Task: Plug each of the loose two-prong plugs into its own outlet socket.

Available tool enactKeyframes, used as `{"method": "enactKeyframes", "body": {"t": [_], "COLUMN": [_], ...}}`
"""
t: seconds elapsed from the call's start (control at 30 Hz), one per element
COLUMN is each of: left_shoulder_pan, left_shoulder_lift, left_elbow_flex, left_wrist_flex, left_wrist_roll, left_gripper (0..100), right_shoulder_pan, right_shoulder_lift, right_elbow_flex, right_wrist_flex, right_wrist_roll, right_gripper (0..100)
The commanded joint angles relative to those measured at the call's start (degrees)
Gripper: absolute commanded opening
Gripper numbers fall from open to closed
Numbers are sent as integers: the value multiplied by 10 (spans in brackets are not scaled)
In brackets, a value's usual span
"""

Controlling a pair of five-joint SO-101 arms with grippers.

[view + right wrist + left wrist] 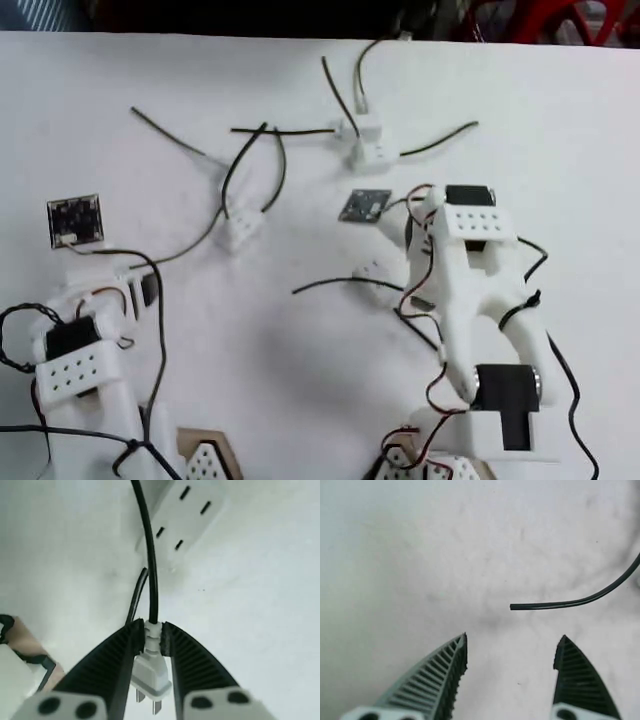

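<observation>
White worktop (pixel 300 380) is taking up nearly the whole high view. A dark strip of room is running along its far edge, and something red (pixel 560 20) is poking in at the far right.

Going left to right from above:
- The left arm (pixel 75 370) is sitting at the near left corner.
- A small dark board (pixel 75 220), the left arm's wrist camera, is mounted at its far end.
- Next, a white outlet (pixel 238 232) is lying with cords curling off it.
- Two white blocks (pixel 372 152) are sitting bunched together farther back.
- A second board (pixel 365 205), the right arm's wrist camera, is showing near the middle.
- The right arm (pixel 460 280) is stretching over the right half.

The wrist views are adding the close-up stuff. The left tool (pixel 512 640) is hanging released over bare worktop, jaws wide apart, with a black cord end (pixel 511 607) lying a little past the tips.

The right tool (pixel 152 624) is clenched on a white plug (pixel 150 667). It's pinching the plug at the neck where its black cord (pixel 147 555) is coming out, and the prongs are pointing back toward the wrist. That cord is crossing the corner of an outlet block (pixel 192 520) lying just past the tips, with four slots showing.

From above, the right arm is getting in the way. It's covering its own tool and the plug, and it's partly hiding a small outlet (pixel 375 272) just beside it.
</observation>
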Motion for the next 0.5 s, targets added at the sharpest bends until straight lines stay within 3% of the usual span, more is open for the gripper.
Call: {"method": "enactKeyframes", "body": {"t": [0.0, 0.2, 0.47], "left_shoulder_pan": [-2, -2, -2], "left_shoulder_lift": [-14, -14, -14], "left_elbow_flex": [-3, -3, -3], "left_wrist_flex": [-12, -12, -12], "left_wrist_roll": [3, 3, 3], "left_gripper": [278, 278, 278], "right_shoulder_pan": [0, 22, 17], "right_shoulder_lift": [-43, -42, 92], "right_elbow_flex": [-10, -5, -25], "right_wrist_flex": [-37, -145, -185], "right_wrist_roll": [-84, -303, -355], "right_gripper": [18, 19, 22]}}
